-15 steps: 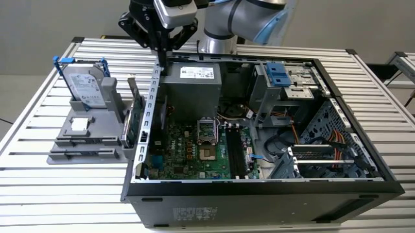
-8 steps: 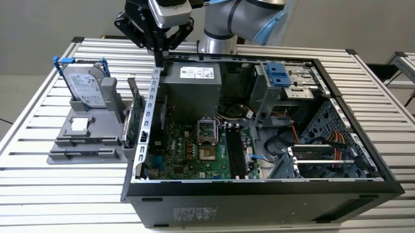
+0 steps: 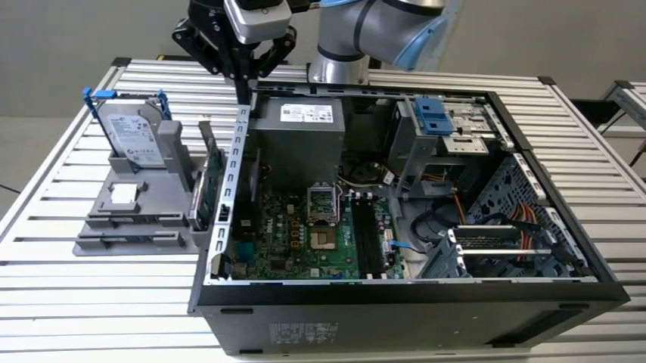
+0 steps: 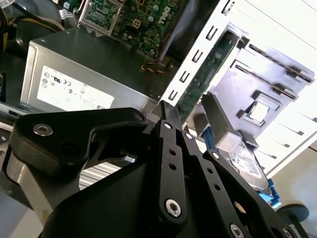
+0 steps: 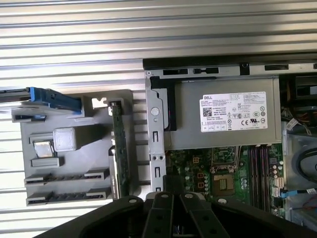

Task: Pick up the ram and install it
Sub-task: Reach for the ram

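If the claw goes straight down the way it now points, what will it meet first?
Probably the top edge of the computer case's slotted wall, directly below the claw. Depth is unclear; it might slip past onto the power supply.

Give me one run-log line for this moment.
black gripper: shut | position: above grey computer case's slotted wall | black motherboard memory slots: empty

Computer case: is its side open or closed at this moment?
Open. The computer case has no panel over its upward side; the motherboard and power supply inside are exposed in the exterior view.
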Available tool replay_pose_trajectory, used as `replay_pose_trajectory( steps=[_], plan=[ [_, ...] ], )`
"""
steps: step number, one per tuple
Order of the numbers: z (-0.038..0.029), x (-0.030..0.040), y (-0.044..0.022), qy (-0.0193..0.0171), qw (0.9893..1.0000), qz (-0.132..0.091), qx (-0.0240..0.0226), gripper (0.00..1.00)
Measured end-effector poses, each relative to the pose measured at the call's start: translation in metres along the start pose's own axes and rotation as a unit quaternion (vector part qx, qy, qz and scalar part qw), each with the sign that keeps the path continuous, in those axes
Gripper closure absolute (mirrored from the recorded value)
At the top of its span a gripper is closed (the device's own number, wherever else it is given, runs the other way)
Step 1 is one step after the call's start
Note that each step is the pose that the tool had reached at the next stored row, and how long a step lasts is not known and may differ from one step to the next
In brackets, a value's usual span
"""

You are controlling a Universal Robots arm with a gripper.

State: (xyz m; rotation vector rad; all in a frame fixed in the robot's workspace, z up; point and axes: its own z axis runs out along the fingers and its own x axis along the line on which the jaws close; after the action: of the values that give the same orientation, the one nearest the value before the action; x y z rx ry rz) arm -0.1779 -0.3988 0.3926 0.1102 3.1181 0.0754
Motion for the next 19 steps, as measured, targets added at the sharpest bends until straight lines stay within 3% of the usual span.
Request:
replay_pose_trajectory(
  steps=[19],
  plan=[
    [-0.0003, 0.0117, -0.0008, 0.0, 1.0, 0.0, 0.0, 1.0]
  ],
)
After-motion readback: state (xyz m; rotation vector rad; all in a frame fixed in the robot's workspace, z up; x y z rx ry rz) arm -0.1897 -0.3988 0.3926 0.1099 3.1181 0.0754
